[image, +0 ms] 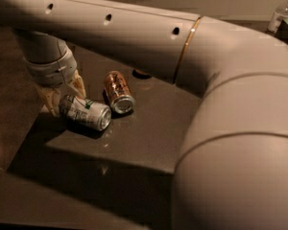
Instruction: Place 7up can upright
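A dark table fills the view. On it the silver can lies on its side, its rear end pinched between the jaws of the gripper, just beside a brown can. The silver can shows green lettering and a shiny end. The pale arm stretches across from the right, wrist pointing down.

The scene was dim and warm-toned; the pale arm caught most of the light, while the dark tabletop returned only a faint sheen. The tool, at the left by the 7up can, sat in the arm's shade; a small glint marked the can's silver end; a broad soft shadow covered the tabletop's near part.
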Robot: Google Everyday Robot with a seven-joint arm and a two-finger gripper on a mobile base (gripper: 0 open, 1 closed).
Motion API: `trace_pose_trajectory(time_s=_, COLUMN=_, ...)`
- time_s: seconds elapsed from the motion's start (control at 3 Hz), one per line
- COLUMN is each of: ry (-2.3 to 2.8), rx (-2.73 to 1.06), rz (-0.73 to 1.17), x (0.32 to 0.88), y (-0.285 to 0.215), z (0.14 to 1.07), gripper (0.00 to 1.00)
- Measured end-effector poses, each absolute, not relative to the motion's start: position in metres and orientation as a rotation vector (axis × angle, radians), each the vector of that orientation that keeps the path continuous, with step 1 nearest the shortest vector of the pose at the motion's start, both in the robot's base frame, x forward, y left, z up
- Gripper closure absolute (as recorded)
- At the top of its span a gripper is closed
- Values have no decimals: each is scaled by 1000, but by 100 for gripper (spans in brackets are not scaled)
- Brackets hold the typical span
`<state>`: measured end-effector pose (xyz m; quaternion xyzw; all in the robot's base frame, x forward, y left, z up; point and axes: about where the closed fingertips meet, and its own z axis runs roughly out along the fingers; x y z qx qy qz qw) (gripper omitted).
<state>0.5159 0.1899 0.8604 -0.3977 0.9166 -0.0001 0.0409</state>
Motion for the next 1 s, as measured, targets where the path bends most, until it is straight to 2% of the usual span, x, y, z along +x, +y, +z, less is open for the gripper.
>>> trace_pose_trajectory(time_s=0.33, ry=2692, rx=-1280, rz=50, x=494, y=191, z=878, gripper=100)
trace_pose_trajectory(time_s=1.0, ry=2404, rx=-1265, rz=245, x=473, y=180, z=916, gripper=100)
